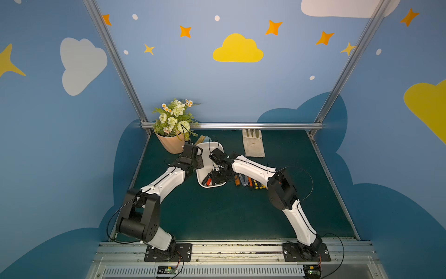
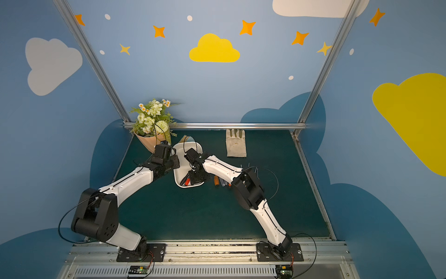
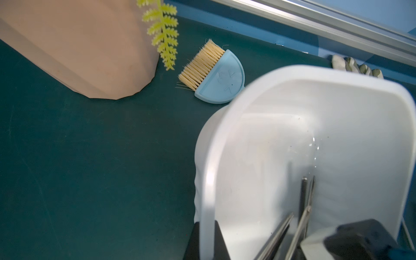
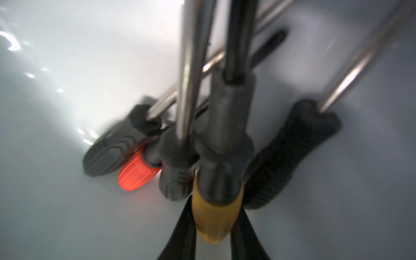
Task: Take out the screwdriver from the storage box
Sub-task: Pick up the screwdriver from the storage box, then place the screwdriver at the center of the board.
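Amber-handled screwdriver (image 4: 216,216) is lying inside storage box (image 3: 337,108), lower centre of right wrist view. Right gripper (image 4: 213,209) is clamping it, left gripper (image 3: 207,243) is pinching box rim. Neighbouring shafts (image 4: 191,67) are crowding it, likely snagging on lift.

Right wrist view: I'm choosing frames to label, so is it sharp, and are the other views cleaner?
Right wrist view: soft and smeared throughout, the yellow-handled screwdriver and red handle blurred, glare specks on the storage box wall. Left wrist view: brush crisp, near box rim blurred. Both top views: sharp, evenly lit.
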Available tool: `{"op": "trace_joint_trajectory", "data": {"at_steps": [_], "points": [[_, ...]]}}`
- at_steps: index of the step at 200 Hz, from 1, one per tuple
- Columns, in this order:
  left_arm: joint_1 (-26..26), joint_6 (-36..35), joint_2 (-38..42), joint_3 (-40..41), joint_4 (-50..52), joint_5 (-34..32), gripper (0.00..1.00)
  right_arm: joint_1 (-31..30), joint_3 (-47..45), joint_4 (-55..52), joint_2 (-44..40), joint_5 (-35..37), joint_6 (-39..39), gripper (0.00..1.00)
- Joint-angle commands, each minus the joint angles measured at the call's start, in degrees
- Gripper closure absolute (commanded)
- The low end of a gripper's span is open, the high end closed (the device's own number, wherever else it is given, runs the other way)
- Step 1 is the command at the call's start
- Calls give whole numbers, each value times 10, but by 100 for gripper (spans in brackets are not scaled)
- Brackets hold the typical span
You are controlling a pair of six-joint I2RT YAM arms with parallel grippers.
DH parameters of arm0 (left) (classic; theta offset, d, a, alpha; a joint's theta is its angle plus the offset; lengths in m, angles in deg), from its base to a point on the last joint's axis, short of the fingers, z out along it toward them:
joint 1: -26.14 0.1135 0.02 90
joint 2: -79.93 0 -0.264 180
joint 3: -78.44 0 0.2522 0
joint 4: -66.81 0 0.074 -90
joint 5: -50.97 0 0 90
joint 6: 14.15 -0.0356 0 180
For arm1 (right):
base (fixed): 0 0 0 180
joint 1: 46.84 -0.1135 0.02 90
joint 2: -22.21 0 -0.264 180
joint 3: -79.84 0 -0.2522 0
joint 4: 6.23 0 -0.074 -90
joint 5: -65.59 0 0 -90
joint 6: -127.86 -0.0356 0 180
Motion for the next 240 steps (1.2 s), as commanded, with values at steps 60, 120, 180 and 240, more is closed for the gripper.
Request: {"op": "trace_joint_trajectory", "data": {"at_steps": [60,120,180,240], "points": [[8,9,9,-10,-14,-3,98,1,-5,14,-69,13,22,100],[10,9,9,-11,-10,-15,98,4,-10,15,-102,13,29,100],[30,3,13,-14,-5,-24,98,22,-40,10,-164,37,34,100],[45,4,18,-15,-4,-26,98,60,-65,-33,-161,20,58,100]]}}
